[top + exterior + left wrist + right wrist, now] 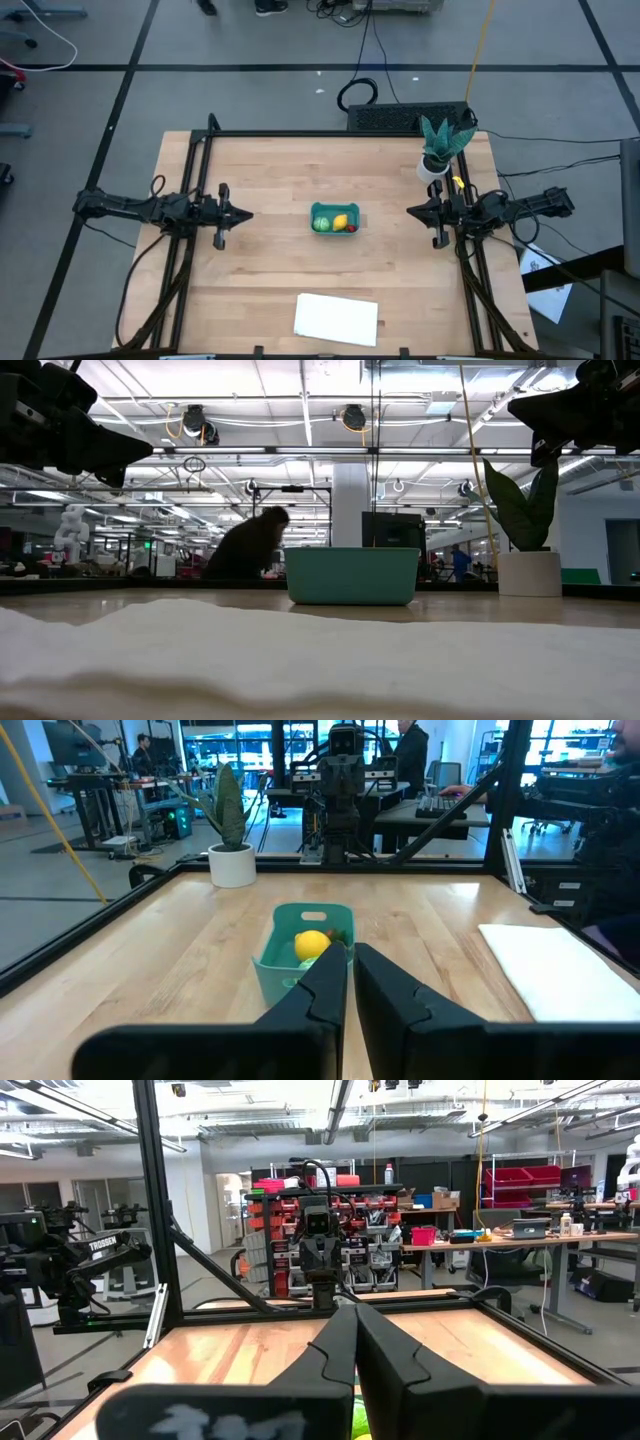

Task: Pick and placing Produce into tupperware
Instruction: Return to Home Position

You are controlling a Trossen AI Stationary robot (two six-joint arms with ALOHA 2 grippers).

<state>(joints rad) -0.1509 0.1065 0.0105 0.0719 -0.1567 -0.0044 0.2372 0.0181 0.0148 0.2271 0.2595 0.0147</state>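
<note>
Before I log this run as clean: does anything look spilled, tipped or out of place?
Nothing stands out. The tupperware sits upright, all three produce pieces inside, none loose on the table; the left gripper and right gripper hang clear at either side.

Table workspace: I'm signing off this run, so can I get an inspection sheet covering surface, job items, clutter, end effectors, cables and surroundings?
Surface: wooden table inside a black frame.
Job's things: teal tub mid-table, holding the lemon, green ball and strawberry.
Clutter: white sheet near the front edge; potted plant at the far right corner.
End effectors: left end effector and right end effector both shut, empty, raised on opposite sides of the tub.
Cables: black cable looped on the floor beyond the table.
Surroundings: person in the room behind.
</note>
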